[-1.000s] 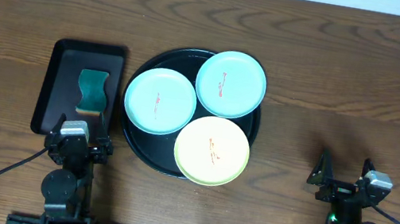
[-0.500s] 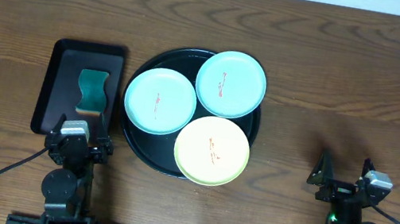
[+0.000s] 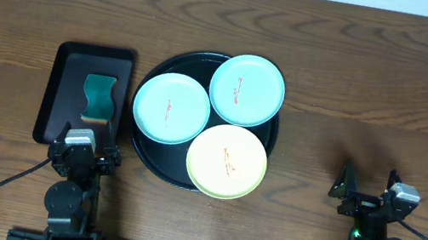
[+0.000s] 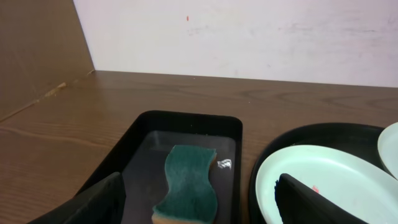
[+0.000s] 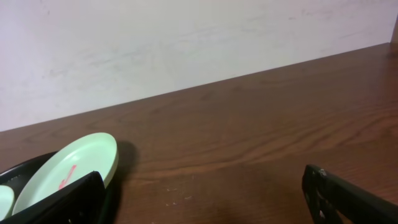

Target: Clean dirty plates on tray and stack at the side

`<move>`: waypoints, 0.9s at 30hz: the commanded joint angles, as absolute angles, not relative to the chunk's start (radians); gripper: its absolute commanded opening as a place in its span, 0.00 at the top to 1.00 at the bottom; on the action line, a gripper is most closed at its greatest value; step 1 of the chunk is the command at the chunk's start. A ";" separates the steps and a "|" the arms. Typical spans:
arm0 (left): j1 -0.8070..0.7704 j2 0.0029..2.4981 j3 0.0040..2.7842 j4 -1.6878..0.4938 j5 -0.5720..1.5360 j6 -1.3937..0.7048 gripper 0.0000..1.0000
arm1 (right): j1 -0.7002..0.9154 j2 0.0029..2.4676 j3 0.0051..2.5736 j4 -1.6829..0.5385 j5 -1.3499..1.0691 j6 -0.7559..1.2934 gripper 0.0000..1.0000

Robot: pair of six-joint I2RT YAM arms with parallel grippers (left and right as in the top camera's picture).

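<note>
Plates (image 3: 226,161) sit on my big round tray (image 3: 182,63), which is shiny and black. I count three plates: two light blue and one light yellow. One blue plate (image 3: 171,110) is on the left side of the tray. The other blue plate (image 3: 246,90) is at the far right, and its edge pokes out past the rim. The yellow plate is on the near side and pokes out past the rim too. The three lie flat, side by side, with their edges very close together. Each one has a thin red mark in the middle. To the left of the round tray is one small black tray (image 3: 63,96) with straight sides. One green sponge (image 3: 98,98) lies in it. Everything rests on one brown wood table (image 3: 376,77). I have two grippers, both at the near edge of the table. My left gripper (image 3: 88,141) is just by the near end of the small tray. Its fingers are spread wide and it holds nothing. My right gripper (image 3: 368,187) is over bare wood, well apart from the plates. It is spread wide too, with nothing in it.
</note>
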State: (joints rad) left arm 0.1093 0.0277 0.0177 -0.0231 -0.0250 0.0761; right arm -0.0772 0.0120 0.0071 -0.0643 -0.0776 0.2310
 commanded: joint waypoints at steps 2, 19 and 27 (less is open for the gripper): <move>0.108 0.031 0.004 -0.071 -0.034 0.082 0.23 | -0.072 0.010 0.006 -0.068 -0.075 0.242 0.01; 0.108 0.031 0.004 -0.071 -0.034 0.082 0.23 | -0.072 0.010 0.006 -0.068 -0.075 0.242 0.01; 0.108 0.031 0.004 -0.071 -0.034 0.082 0.23 | -0.072 0.010 0.006 -0.068 -0.075 0.242 0.01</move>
State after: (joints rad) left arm 0.1093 0.0277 0.0177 -0.0231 -0.0250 0.0761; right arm -0.0772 0.0120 0.0071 -0.0643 -0.0776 0.2310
